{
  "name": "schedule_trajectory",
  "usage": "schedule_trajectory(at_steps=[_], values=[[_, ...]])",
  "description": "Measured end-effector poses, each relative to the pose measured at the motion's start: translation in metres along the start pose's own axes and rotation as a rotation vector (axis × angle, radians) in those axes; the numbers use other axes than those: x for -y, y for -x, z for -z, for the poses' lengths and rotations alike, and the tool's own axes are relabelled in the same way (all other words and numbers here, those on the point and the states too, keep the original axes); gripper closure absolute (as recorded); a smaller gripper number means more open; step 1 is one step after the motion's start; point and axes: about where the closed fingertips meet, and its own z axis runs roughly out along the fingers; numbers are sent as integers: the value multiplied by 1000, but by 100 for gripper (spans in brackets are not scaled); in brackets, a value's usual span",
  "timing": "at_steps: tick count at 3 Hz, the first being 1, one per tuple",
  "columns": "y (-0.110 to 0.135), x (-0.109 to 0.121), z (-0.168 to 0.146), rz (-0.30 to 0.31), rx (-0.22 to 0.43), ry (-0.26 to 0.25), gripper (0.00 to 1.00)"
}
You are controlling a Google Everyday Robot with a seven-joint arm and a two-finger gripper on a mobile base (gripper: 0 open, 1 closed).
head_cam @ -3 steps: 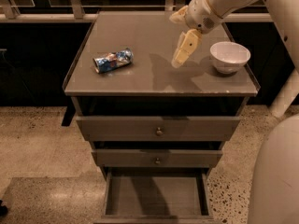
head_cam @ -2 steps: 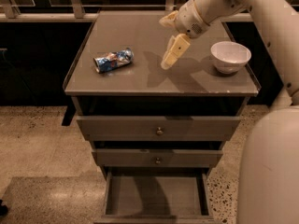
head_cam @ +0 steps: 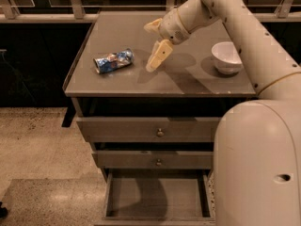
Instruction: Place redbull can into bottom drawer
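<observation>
Upper centre of the frame, the gripper (head_cam: 154, 42) hangs just above the bench (head_cam: 117, 29), at the end of the one arm, which comes in from the upper right. Its jaws stand spread, one pale finger pointing down toward the bench top and the other higher up, with nothing between them.

The can (head_cam: 113, 61) lies on its side to the left of the gripper, near it but apart, toward the bench's left front. Its long axis runs almost left to right across the frame, the right end a little higher, so that end faces the lower finger. To take it across its width, the jaws would likely need to shift left and close from front and back.

A bowl (head_cam: 227, 57) sits on the right of the bench, well clear of the can.

Below, the two knobbed drawers are shut. The bottom drawer (head_cam: 155, 199) stands pulled out at the lower edge, its floor bare.
</observation>
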Motion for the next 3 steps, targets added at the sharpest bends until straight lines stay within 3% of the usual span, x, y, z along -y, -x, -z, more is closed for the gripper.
schedule_trajectory(at_steps=[3], values=[[23, 14, -73, 17, 96, 120, 0]])
